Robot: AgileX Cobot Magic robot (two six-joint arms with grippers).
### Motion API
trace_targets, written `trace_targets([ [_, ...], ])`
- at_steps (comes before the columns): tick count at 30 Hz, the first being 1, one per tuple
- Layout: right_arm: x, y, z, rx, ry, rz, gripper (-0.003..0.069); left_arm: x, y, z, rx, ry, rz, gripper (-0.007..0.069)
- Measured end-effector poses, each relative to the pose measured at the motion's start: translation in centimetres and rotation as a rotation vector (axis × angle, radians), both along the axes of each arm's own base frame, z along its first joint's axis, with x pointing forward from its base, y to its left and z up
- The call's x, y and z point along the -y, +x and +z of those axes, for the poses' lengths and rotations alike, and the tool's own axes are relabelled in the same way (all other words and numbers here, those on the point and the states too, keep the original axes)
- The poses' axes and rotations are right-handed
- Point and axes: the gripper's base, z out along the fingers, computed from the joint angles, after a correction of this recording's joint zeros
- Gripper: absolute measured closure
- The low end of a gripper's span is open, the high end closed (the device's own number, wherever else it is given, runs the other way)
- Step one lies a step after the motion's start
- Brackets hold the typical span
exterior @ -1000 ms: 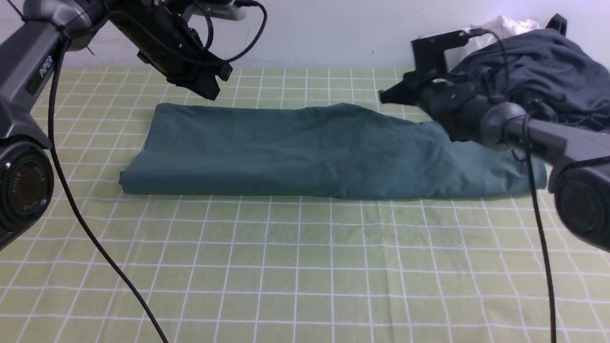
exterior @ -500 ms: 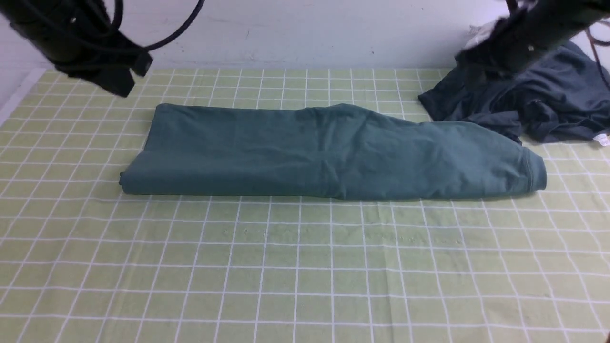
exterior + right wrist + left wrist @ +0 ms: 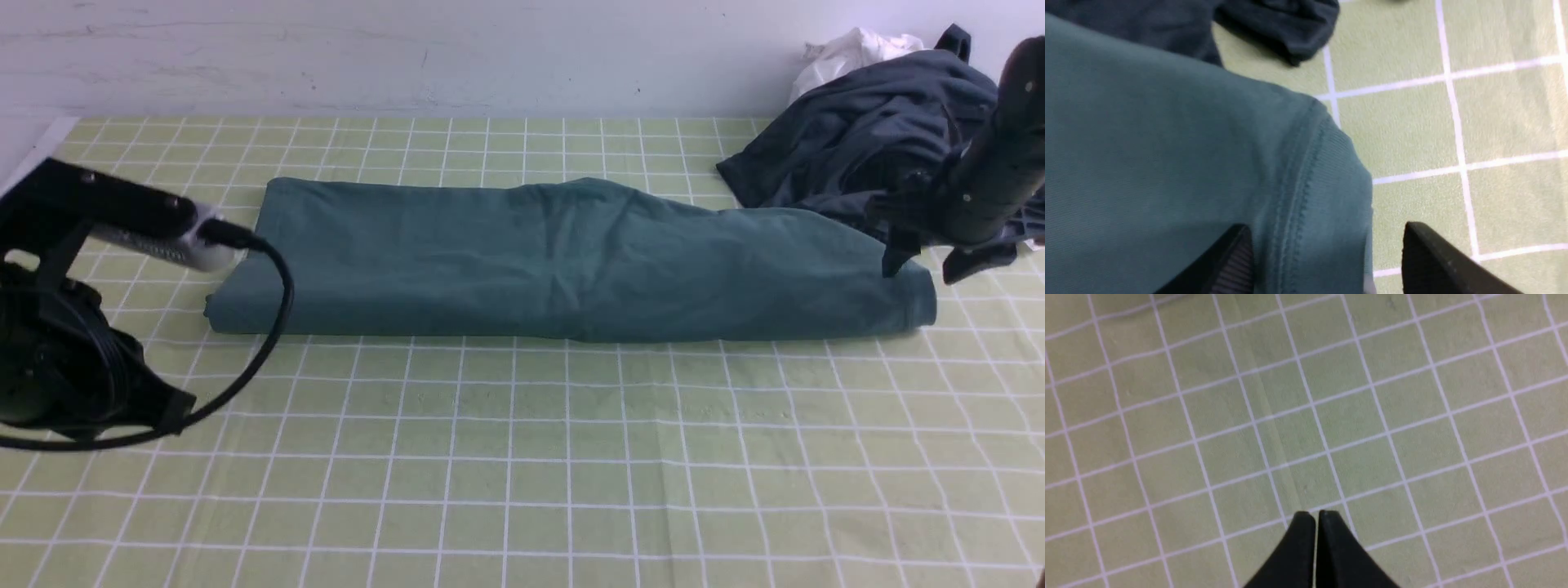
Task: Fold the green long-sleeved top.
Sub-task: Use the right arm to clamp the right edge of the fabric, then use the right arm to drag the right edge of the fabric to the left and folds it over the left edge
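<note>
Well above the checked worktop (image 3: 522, 457), the left arm (image 3: 65, 359) has its jaws pressed together, empty. The green top (image 3: 555, 261) lies folded in a long band across the middle. At its right end the right arm (image 3: 980, 188) has its jaws wide apart astride the ribbed edge, gripping nothing.

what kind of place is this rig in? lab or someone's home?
Probably a robot test bench, not a home: a table under a green checked cloth against a bare white wall, the green top laid out partly folded, and a heap of other garments at the far right.
</note>
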Motion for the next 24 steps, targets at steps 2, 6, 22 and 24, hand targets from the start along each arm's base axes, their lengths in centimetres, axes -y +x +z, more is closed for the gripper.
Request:
trace_targets([
  [2,-0.1,0.1,-1.7,-0.038,0.024,-0.007,0.0212,0.0,-0.1,-0.6,0.004,-0.003,0.006,0.0629],
  [6,-0.7,0.3,-2.7,-0.058,0.042,0.015,0.0292,0.2,0.3,-0.7,0.057,-0.037,0.021,0.0629],
  [22,2.2,-3.9,13.2,0.165,-0.244,0.127,0.0649,0.5,-1.0,0.5,0.081,-0.090,0.022,0.0629],
  [24,1.2,-4.2,16.1,0.258,-0.216,0.122,0.0649,0.6,-0.9,0.7,0.106,-0.112,0.029,0.0629],
])
